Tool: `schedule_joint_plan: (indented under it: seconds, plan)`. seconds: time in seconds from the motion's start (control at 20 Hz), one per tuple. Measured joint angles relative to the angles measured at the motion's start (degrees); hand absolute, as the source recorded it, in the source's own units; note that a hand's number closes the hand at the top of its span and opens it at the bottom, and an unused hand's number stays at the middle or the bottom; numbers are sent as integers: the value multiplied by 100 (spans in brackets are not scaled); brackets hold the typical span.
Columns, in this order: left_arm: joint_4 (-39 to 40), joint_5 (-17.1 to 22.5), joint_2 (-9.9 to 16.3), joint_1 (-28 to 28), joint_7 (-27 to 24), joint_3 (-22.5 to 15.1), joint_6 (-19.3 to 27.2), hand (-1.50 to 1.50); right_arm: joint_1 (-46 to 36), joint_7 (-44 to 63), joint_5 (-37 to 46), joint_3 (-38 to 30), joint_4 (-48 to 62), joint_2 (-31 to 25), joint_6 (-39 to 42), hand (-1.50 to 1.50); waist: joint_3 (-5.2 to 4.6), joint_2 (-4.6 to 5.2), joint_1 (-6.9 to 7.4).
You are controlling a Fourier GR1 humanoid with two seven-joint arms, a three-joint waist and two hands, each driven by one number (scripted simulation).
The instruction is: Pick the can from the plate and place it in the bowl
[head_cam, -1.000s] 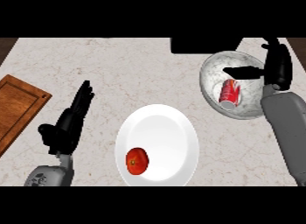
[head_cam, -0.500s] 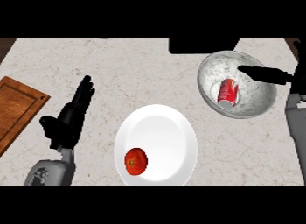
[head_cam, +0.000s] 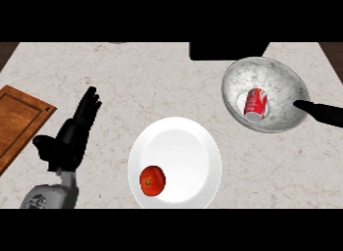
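Running off the right edge: right hand [head_cam: 332, 114], only dark fingers [head_cam: 312, 108] showing beside the bowl [head_cam: 236, 98]; curl unreadable.

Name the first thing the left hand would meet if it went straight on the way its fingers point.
Probably nothing: the left hand points up and slightly right over bare counter, and that line looks free.

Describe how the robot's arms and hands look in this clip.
The left robot hand is matte black with slender segmented fingers and a thumb, mounted on a rounded grey forearm with dark speckled markings. Of the right robot hand, only black, tapered finger shapes show at the right edge. No cables visible.
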Motion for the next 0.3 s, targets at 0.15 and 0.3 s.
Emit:
schedule_joint_plan:
  seconds: [0.15, 0.3]
  plan:
    - [-33, -71, -66, 7, 30, -42, 35, 0, 411, -325, -224, -54, -212, 98, 204, -150, 0, 4, 11]
    - [-1, -149, -148, 38, -4, -96, 68, 0, 827, -464, -401, -150, -523, 96, 451, -150, -1, 7, 14]
